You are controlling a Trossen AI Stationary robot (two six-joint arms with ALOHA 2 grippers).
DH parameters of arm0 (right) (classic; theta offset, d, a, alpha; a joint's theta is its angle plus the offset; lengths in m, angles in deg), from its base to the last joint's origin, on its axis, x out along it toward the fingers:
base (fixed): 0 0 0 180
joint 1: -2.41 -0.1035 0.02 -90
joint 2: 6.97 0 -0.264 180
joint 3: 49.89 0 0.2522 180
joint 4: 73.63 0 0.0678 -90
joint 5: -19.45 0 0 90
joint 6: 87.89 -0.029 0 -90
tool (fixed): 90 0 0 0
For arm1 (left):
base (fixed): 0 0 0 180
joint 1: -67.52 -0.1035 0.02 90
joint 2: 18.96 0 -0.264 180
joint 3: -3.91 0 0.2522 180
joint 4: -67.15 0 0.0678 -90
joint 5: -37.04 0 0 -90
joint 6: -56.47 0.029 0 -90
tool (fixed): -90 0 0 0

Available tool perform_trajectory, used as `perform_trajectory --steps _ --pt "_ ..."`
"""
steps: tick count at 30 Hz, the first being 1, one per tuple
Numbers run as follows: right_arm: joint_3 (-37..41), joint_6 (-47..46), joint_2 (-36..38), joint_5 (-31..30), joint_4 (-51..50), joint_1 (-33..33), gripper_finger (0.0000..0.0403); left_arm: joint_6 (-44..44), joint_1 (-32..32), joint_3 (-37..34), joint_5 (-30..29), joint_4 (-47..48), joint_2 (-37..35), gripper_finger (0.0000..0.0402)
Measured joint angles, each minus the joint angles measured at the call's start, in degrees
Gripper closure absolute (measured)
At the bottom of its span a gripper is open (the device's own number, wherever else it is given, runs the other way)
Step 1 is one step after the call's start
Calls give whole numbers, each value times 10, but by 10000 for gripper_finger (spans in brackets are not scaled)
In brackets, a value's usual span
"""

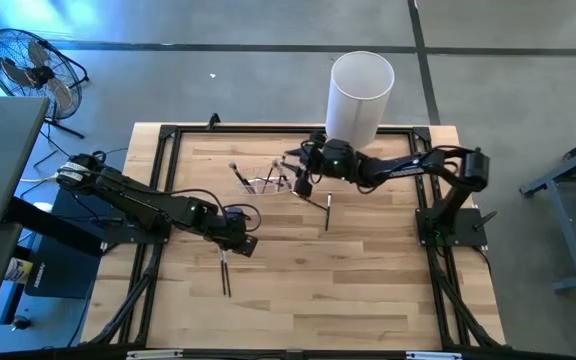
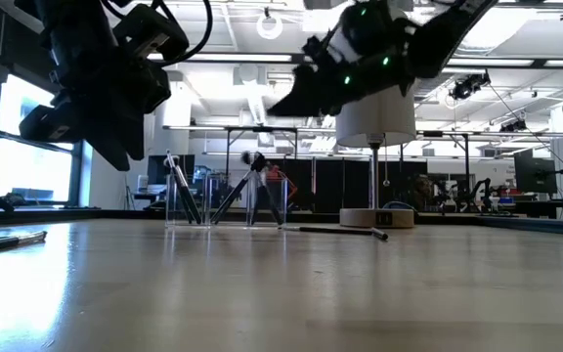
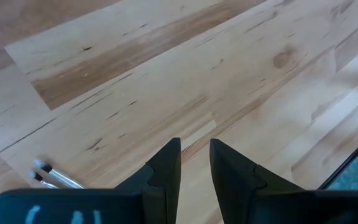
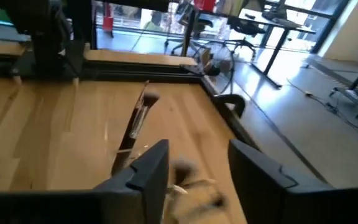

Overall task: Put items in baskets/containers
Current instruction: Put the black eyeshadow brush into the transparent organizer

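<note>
With empty, parted fingers, the right gripper (image 1: 301,186) hovers over the clear holder (image 1: 265,181); the loose brush (image 1: 327,211) likely needs collecting next.

Setting: we record a robotics lab or open workshop hall. Evidence: a wooden counter (image 1: 298,290) in a black metal frame (image 1: 168,132), concrete floor (image 1: 528,60), a standing floor fan (image 1: 26,62), exposed ceiling ducts (image 2: 252,98) with strip lights, and rows of desks and monitors (image 2: 536,176) behind.
</note>
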Motion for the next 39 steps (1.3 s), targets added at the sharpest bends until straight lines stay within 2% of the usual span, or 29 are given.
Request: perform_trajectory --steps 5,8,11,15,21,25,29,34,39 --pt "-1 -31 112 3 -114 -13 212 -2 0 0 -13 -17 0 318" --pt "-1 -120 184 9 -223 -32 217 -14 0 2 -26 -28 0 318" --pt "-1 -199 242 9 -351 -56 234 -14 0 19 -36 -28 0 318" --pt "-1 -245 287 8 -522 -103 268 -16 0 53 -50 -11 0 318" --pt "3 -333 292 -31 -704 -166 315 -106 14 110 -58 142 0 318" --pt "47 -388 291 -41 -699 -202 334 -201 38 115 -58 213 0 318" --pt "115 -434 291 -20 -643 -234 346 -271 62 115 -70 257 4 318" --pt "190 -479 291 22 -540 -270 358 -306 64 115 -73 277 29 318" --pt "220 -513 291 36 -478 -295 371 -321 64 115 -69 287 65 318"
